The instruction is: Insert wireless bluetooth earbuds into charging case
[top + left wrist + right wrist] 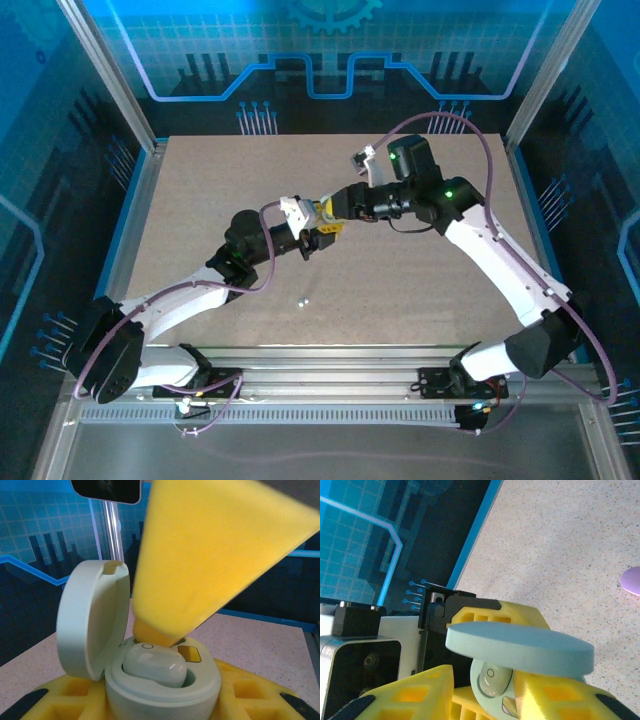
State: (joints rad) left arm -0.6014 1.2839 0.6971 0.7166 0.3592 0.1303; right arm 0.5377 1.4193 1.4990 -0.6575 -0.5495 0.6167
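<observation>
- Your left gripper [161, 702] is pinching the charging case [167, 692] by its base, apparently holding it clear of the table [200, 200] so its wells are facing up towards the other arm.
- The lid [85, 622] is standing open at the case's left, leaving the way in unblocked.
- One earbud [155, 666] is lying in the case's front well, seemingly seated.
- Your right gripper [487, 687] is reaching down over the case, one yellow finger [210, 555] touching down just behind that earbud. Its jaws are part open, not pinching the bud.
- Small pale pieces [302, 299] are lying on the table near the case, on the side towards the arm bases, probably earbuds awaiting their turn.
</observation>
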